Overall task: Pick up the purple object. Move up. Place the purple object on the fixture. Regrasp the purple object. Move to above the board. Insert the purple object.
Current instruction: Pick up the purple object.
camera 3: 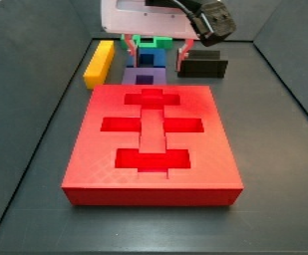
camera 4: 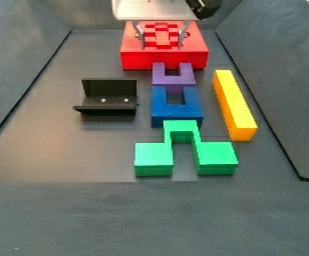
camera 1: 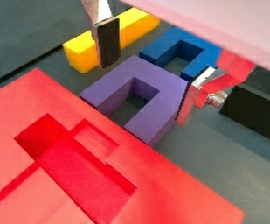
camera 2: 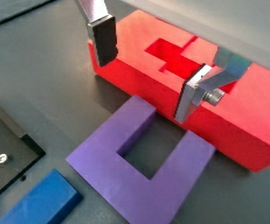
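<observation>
In a side view the end effector point(camera 3: 163, 52) is mostly hidden: its white body is cut by the top edge, and its open fingers are above the purple object's height, not touching it. There the board point(camera 3: 153, 139) hides the object's near end, and the green block point(camera 3: 150, 44) shows only as a sliver. In both wrist views the board point(camera 1: 67, 166) runs off the edge. The fixture point(camera 2: 6, 149) is cut off in a wrist view.
</observation>
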Robot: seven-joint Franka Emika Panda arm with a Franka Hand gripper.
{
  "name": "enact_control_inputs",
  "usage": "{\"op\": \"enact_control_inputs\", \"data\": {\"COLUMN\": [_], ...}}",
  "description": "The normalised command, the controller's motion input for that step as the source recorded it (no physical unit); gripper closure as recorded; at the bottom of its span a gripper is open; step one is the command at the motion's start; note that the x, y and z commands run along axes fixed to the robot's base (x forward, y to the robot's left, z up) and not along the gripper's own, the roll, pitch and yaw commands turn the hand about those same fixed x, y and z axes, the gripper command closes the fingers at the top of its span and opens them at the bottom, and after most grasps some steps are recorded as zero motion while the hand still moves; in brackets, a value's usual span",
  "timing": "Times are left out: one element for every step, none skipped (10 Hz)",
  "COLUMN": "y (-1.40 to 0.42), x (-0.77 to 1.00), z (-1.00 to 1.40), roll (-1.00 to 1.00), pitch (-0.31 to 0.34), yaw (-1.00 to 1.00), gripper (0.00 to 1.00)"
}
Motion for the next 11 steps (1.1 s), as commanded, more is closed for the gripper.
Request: {"op": "enact_control_inputs", "data": {"y": [0.00,0.00,0.00,0.00,0.00,0.00,0.00,0.00,0.00,0.00,-0.01], "x": [0.01,0.00,0.07,0.11,0.03,0.05,0.02,0.02,0.14,0.20,0.19], "z": [-0.27,-0.27,-0.29,-0.43,-0.18,-0.31,-0.29,-0.32,-0.39,-0.40,-0.26], "roll": [0.01,-0.02,0.00,0.09,0.10,0.05,0.04,0.02,0.00,0.02,0.07], "pitch": [-0.259,-0.324,-0.281,-0.259,-0.153,-0.230,-0.243,-0.273,-0.306,-0.293,-0.256], "yaw": [0.00,0.00,0.07,0.13,0.11,0.12,0.11,0.11,0.09,0.09,0.09], "gripper": [0.00,0.00,0.00,0.00,0.00,0.00,0.00,0.00,0.00,0.00,0.00]}}
